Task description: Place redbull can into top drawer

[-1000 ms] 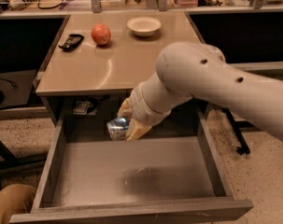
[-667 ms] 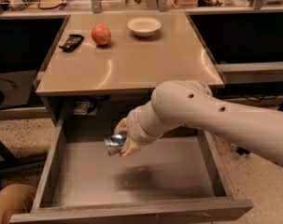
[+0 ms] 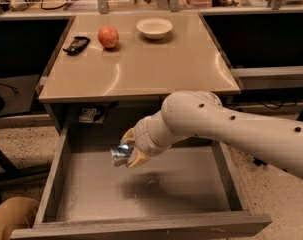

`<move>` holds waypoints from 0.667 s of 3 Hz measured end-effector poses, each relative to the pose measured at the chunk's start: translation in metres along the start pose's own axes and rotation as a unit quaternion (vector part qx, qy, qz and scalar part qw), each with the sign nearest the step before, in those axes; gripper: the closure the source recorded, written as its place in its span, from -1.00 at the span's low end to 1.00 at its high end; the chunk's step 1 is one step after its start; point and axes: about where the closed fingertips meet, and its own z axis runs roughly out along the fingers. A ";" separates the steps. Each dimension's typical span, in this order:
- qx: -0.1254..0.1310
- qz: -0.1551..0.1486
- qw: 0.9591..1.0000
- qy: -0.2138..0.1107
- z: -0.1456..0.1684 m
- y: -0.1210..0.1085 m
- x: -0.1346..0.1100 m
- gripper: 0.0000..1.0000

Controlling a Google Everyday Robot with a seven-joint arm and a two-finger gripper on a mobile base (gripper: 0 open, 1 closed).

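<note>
Silver-and-blue redbull can (image 3: pixel 119 155) held over the open top drawer (image 3: pixel 141 227).

Cream-coloured fingers (image 3: pixel 137 157) of the claw (image 3: pixel 125 154) are clamped on the can, which lies roughly on its side in the grip with its shiny end facing left. Claw and can hang inside the drawer's opening, just below the desk's front edge and a little left of its middle, and the can is clear of the grey floor, where a soft shadow falls. The drawer is pulled out wide from under the front edge of the desk (image 3: pixel 141 74). A thick white arm (image 3: pixel 231 129) reaches in from the right, crossing below the desk's front right corner. Near the far edge stand an orange-red fruit (image 3: pixel 108 36) and a white bowl (image 3: pixel 154 27), with a small black object (image 3: pixel 76 44) toward the far left corner.
</note>
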 end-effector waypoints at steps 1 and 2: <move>-0.020 0.023 0.999 -0.024 0.049 0.005 0.024 1.00; -0.050 0.057 0.996 -0.044 0.100 0.022 0.050 1.00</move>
